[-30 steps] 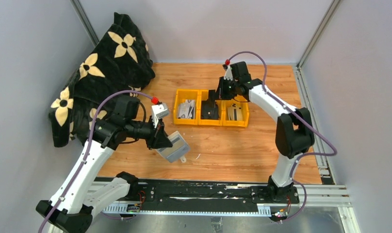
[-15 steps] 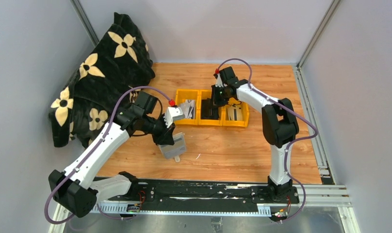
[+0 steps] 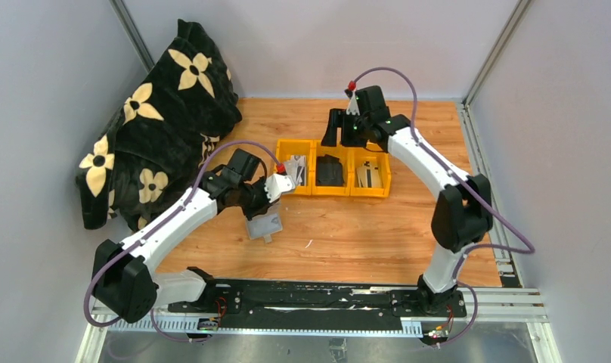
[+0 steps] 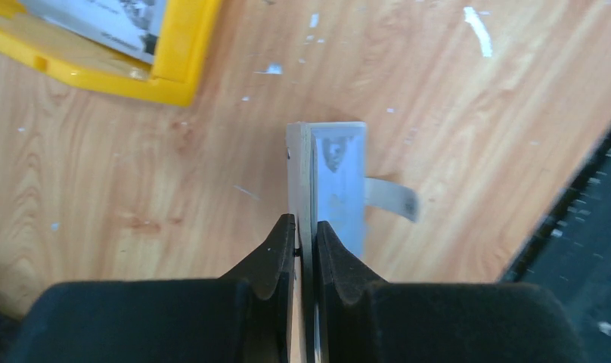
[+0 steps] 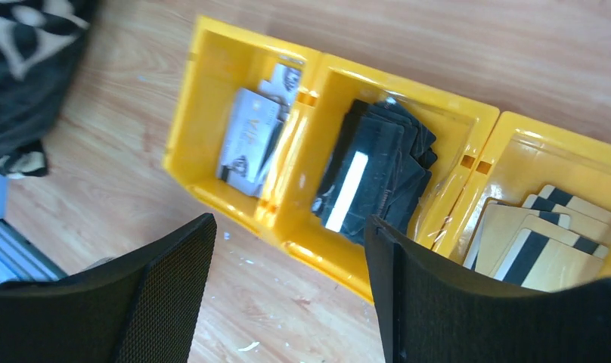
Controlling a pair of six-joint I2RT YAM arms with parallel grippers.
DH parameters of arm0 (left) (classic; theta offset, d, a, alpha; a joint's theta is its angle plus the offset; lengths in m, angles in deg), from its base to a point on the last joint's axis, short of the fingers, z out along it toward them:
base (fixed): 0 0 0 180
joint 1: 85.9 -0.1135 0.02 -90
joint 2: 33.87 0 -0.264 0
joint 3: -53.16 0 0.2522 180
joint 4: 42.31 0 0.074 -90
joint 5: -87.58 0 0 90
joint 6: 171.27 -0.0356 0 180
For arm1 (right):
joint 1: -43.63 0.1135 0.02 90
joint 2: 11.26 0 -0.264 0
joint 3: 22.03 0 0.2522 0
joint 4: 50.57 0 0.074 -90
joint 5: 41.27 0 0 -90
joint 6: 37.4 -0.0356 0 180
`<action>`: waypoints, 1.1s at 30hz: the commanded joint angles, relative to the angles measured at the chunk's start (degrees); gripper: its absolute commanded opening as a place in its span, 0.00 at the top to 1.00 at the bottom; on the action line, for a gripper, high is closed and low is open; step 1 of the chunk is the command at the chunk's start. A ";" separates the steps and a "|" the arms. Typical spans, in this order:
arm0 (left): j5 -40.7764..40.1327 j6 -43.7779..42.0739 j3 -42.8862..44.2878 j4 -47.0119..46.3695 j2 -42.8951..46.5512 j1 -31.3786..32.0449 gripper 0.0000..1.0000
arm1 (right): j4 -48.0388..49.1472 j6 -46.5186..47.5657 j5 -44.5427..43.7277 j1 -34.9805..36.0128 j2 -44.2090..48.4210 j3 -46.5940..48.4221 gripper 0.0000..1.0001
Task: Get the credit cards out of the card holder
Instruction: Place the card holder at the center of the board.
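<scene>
My left gripper (image 4: 305, 234) is shut on the edge of the card holder (image 4: 336, 181), a beige wallet with a pale blue-grey inside, seen edge-on with its snap tab (image 4: 393, 198) sticking out. From above, the card holder (image 3: 263, 225) hangs low over the table in front of the bins, under the left gripper (image 3: 258, 214). Grey-white credit cards (image 5: 249, 140) lie in the left yellow bin (image 3: 293, 181). My right gripper (image 5: 287, 249) is open and holds nothing. It hovers behind the middle bin (image 3: 334, 130).
Three yellow bins stand in a row. The middle bin (image 5: 438, 219) holds dark flat items with a white stripe (image 5: 378, 170). The right bin (image 5: 514, 151) holds beige cards with dark stripes (image 5: 544, 242). A black flowered cloth (image 3: 159, 113) lies at the back left.
My right gripper has opened and lifted back from the middle bin, leaving the black item in it. My left arm has lowered the card holder toward the table.
</scene>
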 commanded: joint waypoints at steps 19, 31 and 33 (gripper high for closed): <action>-24.29 -7.02 -15.80 -37.12 -0.31 1.57 1.00 | 11.39 -3.04 -2.26 0.41 30.31 -29.01 0.23; -2.71 -7.54 -17.64 -18.65 -0.46 2.35 0.64 | 12.61 -5.07 -2.80 0.31 35.77 -35.07 0.21; -0.83 -8.81 -17.74 -17.40 -1.16 2.52 0.64 | 12.65 -5.38 -2.80 0.32 36.74 -35.87 0.20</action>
